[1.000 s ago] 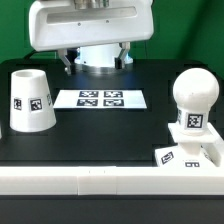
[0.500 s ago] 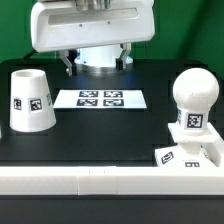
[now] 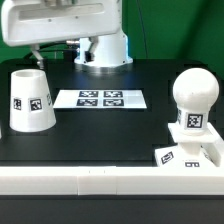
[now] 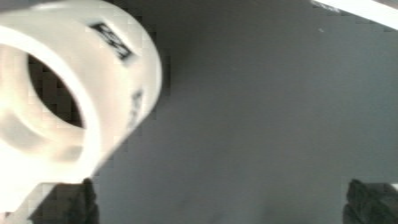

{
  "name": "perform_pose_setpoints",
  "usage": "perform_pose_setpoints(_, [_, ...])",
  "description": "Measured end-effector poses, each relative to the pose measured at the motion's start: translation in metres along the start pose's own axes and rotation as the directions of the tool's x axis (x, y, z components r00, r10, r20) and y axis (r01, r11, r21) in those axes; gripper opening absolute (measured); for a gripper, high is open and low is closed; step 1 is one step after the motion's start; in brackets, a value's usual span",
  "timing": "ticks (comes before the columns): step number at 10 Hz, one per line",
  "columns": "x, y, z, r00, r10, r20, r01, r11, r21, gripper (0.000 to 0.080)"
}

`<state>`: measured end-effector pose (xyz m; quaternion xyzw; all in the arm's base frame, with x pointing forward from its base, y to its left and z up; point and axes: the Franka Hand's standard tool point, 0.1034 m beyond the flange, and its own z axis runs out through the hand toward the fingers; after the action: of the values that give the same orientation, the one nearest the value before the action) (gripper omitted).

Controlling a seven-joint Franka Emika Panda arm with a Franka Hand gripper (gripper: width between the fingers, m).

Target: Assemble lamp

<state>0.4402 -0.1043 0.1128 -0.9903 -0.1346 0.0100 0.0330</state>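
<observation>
The white tapered shade (image 3: 32,100) stands wide end down at the exterior view's left. It fills one side of the wrist view (image 4: 80,95), seen from above. The round bulb (image 3: 193,92) stands upright on its short stem at the exterior view's right, on or just behind the flat square base (image 3: 186,155). I cannot tell whether they are joined. My gripper (image 3: 57,58) hangs behind and above the shade, open and empty. In the wrist view the gripper (image 4: 219,205) has its fingertips (image 4: 68,205) wide apart over bare black table beside the shade.
The marker board (image 3: 100,98) lies flat on the black table (image 3: 110,130) between the shade and the bulb. A white ledge (image 3: 80,180) runs along the table's front edge. The arm's white base (image 3: 105,50) stands at the back.
The arm's hand has swung from the back centre toward the exterior view's left, ending behind and above the shade. The shade, bulb and base have not moved.
</observation>
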Motion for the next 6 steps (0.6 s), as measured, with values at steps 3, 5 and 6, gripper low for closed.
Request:
perform_pose_setpoints(3, [-0.014,0.018,0.000,1.000,0.004,0.002,-0.004,1.000,-0.001,0.0698])
perform_pose_setpoints(5, [-0.018,0.021,0.004,1.000,0.009,0.010,-0.009,1.000,0.002,0.0698])
perform_pose_setpoints(6, [-0.019,0.021,0.006,1.000,0.009,0.011,-0.009,1.000,0.001,0.0698])
